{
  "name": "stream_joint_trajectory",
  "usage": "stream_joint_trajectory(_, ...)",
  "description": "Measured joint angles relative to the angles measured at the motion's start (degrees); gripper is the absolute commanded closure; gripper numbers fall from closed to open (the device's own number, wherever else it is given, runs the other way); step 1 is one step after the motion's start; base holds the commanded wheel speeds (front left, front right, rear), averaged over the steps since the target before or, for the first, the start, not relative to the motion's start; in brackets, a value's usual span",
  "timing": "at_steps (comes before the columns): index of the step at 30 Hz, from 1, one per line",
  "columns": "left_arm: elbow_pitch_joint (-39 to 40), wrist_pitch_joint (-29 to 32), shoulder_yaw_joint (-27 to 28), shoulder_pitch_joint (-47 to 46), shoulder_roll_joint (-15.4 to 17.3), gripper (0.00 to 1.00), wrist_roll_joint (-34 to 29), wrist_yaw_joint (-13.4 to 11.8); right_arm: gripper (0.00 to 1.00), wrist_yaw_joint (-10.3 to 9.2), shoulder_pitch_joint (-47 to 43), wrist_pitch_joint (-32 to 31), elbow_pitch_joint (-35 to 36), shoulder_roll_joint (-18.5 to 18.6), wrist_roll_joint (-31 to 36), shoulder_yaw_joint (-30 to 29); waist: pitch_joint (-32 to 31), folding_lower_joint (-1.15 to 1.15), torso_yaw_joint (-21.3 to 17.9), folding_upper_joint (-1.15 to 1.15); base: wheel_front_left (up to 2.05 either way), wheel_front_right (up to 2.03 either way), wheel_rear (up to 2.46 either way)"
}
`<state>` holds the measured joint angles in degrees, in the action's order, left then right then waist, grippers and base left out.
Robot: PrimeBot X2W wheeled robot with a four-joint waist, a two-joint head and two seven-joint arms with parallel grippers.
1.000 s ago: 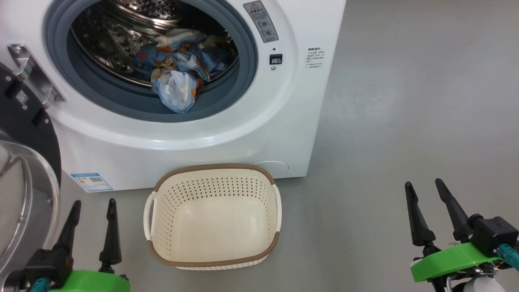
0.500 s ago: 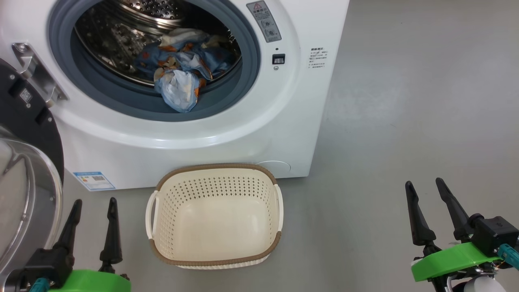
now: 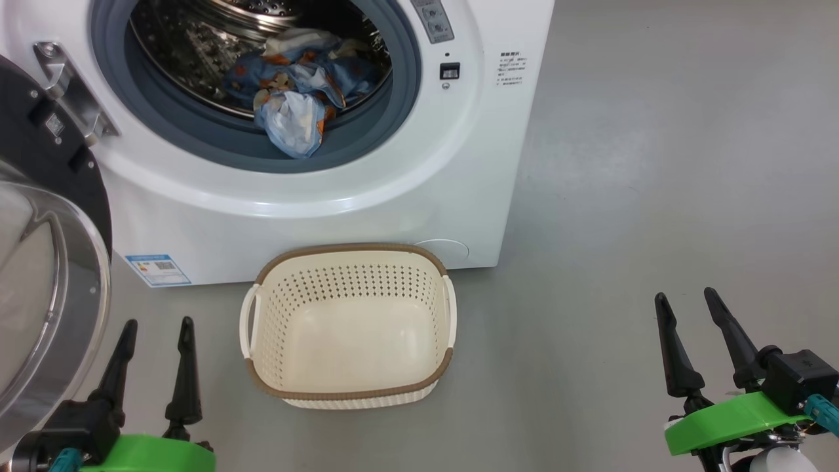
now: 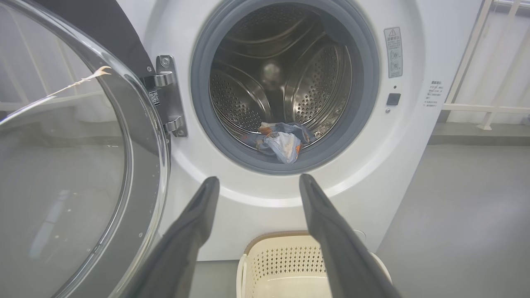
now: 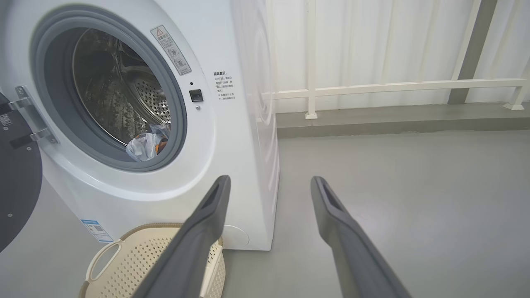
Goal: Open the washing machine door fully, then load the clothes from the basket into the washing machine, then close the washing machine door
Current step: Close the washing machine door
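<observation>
The white washing machine (image 3: 419,190) stands with its door (image 3: 39,262) swung wide open to the left; glass bowl and black rim face me. Light-blue printed clothes (image 3: 295,98) lie in the steel drum, partly over the grey gasket, seen too in the left wrist view (image 4: 279,140). The cream basket (image 3: 351,328) sits on the floor before the machine with nothing in it. My left gripper (image 3: 157,324) hangs open at lower left beside the door. My right gripper (image 3: 685,298) is open at lower right over bare floor, holding nothing.
Grey floor (image 3: 655,164) stretches to the right of the machine. A white railing (image 5: 393,87) and a low step run along the wall behind. A blue label sticker (image 3: 157,269) marks the machine's lower left front.
The scene in the head view has slid upward and a little sideways, so the camera moved. Both grippers, clothes and basket keep their places and both grippers stay open.
</observation>
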<state>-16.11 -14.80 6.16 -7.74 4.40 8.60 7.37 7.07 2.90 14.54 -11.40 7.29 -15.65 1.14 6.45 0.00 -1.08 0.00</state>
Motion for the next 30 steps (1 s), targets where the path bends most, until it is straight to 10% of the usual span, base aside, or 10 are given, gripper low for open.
stream_joint_trajectory(30,2.4,0.0,1.4,4.7,-1.5,0.0,0.4,0.0,0.0,0.0,0.1,0.0,-0.1,1.6,0.0,4.5,-1.0,0.0,9.7,0.0,-0.03,0.03,0.0)
